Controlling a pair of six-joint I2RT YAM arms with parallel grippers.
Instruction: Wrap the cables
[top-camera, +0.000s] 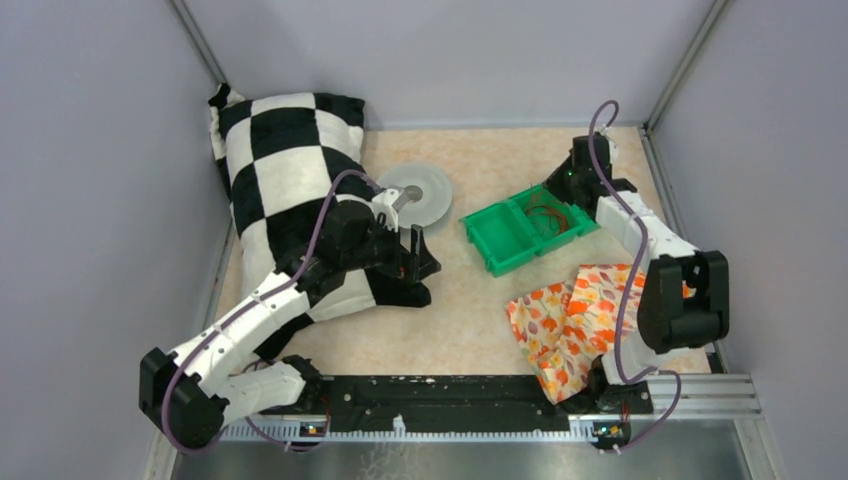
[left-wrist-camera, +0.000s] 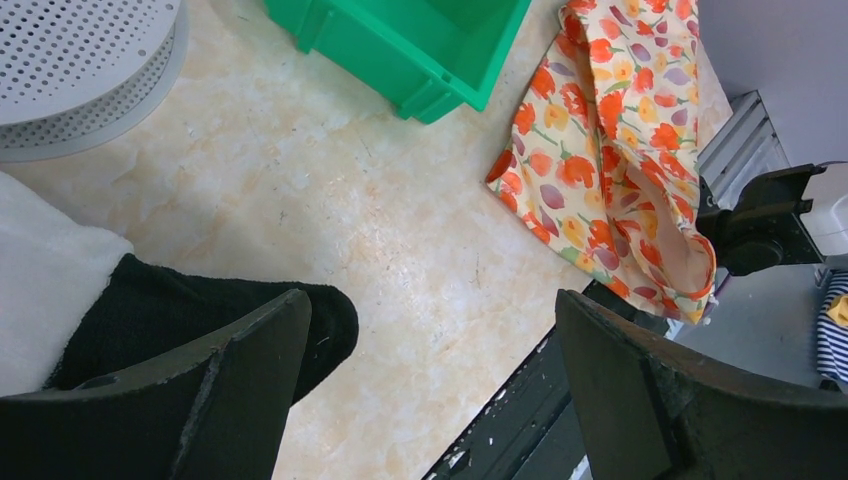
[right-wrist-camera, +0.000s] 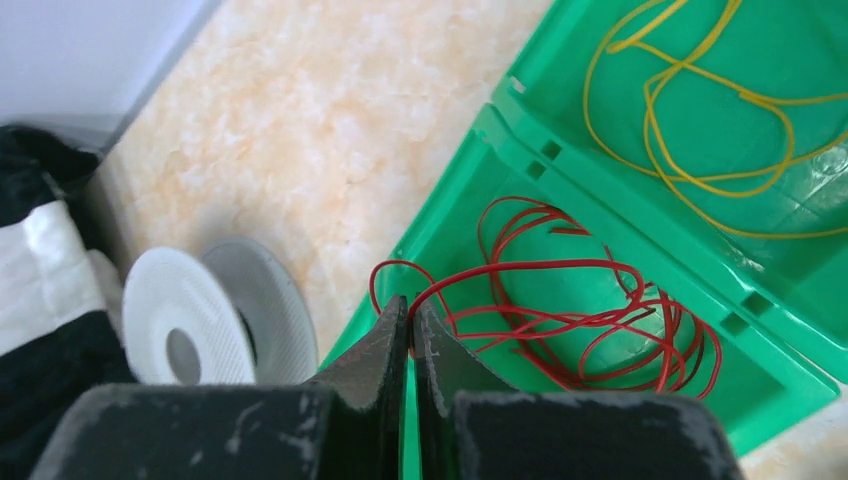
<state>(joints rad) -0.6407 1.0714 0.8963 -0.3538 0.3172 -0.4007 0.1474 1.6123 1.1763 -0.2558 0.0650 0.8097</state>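
Note:
A green two-compartment bin (top-camera: 490, 232) holds the cables. In the right wrist view a red cable (right-wrist-camera: 590, 320) lies in loose loops in the near compartment and a yellow cable (right-wrist-camera: 690, 150) in the far one. My right gripper (right-wrist-camera: 411, 305) is shut on a strand of the red cable at the bin's rim (right-wrist-camera: 480, 125); it also shows in the top view (top-camera: 562, 186). A grey-white spool (top-camera: 414, 195) lies left of the bin, also in the right wrist view (right-wrist-camera: 205, 320). My left gripper (left-wrist-camera: 430, 320) is open and empty, well above the table near the pillow's corner.
A black-and-white checked pillow (top-camera: 285, 160) lies at the left under the left arm. A floral cloth (top-camera: 570, 320) lies at the front right by the right arm's base. A black rail (top-camera: 440, 395) runs along the table's front edge.

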